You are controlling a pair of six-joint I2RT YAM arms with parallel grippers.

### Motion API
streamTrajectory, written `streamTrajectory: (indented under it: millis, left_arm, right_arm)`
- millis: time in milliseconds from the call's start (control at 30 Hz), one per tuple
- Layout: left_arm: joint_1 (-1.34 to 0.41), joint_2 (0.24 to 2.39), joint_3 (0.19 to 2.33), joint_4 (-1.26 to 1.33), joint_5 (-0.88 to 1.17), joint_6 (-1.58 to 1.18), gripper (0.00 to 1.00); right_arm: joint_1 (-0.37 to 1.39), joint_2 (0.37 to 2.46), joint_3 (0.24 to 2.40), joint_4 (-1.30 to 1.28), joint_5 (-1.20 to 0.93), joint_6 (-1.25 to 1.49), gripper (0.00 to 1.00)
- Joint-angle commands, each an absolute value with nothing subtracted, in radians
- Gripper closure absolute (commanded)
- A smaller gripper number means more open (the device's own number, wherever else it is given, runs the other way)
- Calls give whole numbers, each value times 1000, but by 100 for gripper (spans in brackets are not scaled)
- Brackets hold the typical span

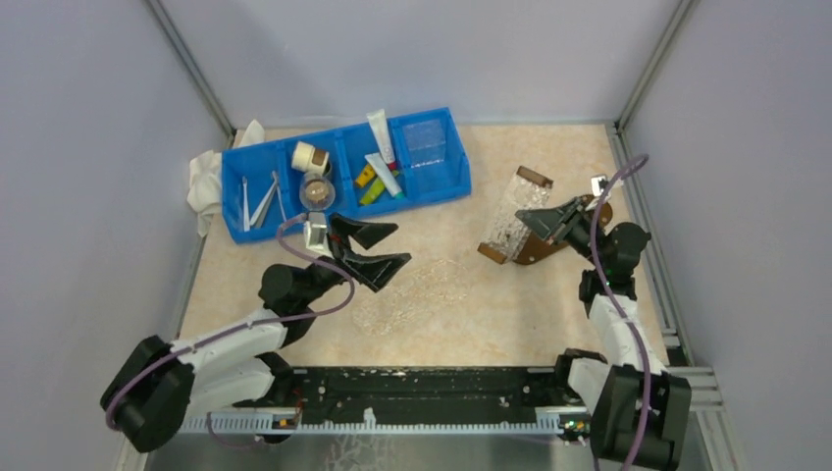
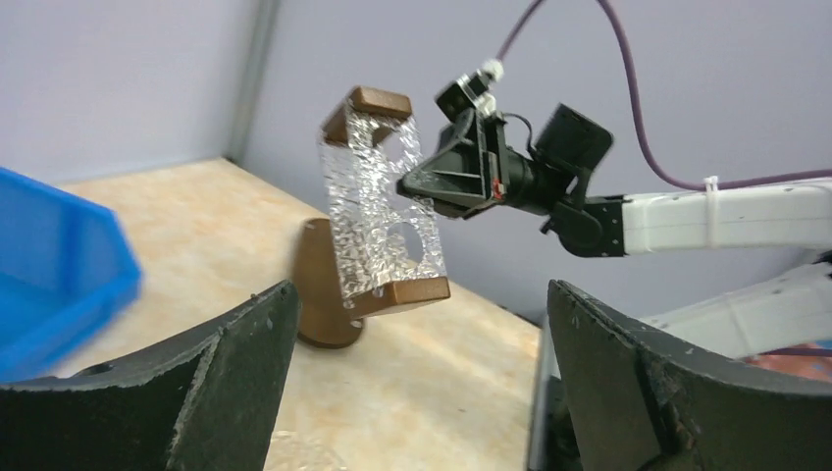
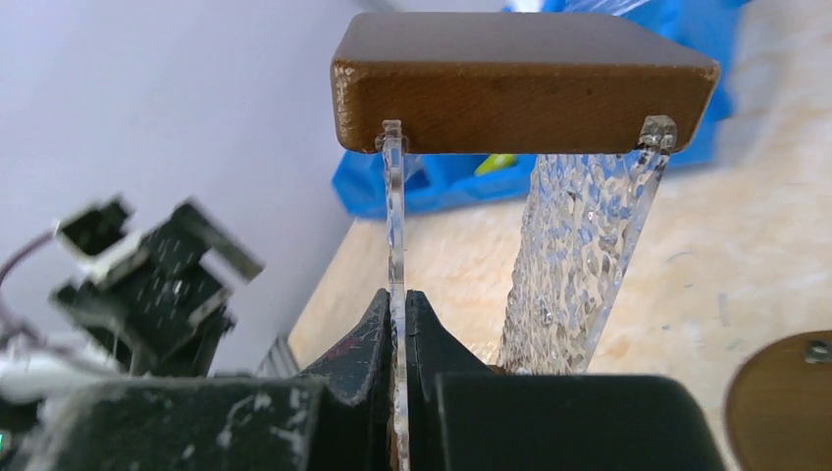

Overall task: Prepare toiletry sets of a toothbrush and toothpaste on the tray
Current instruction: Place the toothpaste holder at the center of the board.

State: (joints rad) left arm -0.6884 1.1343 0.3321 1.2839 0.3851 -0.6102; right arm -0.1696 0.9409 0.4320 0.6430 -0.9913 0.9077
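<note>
My right end effector (image 3: 396,304) is clamped on one clear side wall of the tray (image 3: 520,69), which stands steeply tilted with one wooden end above the fingers. My left end effector (image 1: 392,245) hangs over the tabletop (image 1: 461,324) with its fingers spread wide and nothing between them. Just beyond it sits the blue divided bin (image 1: 446,186). The slim tools (image 1: 260,201) lie in the compartment ahead and to its left, and the toothpaste (image 1: 383,137) tubes lie in a compartment straight ahead, all well apart from the tray.
</note>
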Motion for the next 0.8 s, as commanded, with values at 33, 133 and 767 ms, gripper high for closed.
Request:
streamTrajectory:
  millis: [33,133,767]
  left_arm:
    - [-686,865,225,897,150,-320,1]
    - [-686,754,137,863,72,-280,1]
    - [-686,651,-61,823,-156,-190,1]
  right_arm:
    - [-239,1072,386,1071,-795,1143,100]
    - [-239,1202,396,1250,-759,1225,100]
    - [-230,1821,715,1360,-561,1260,100]
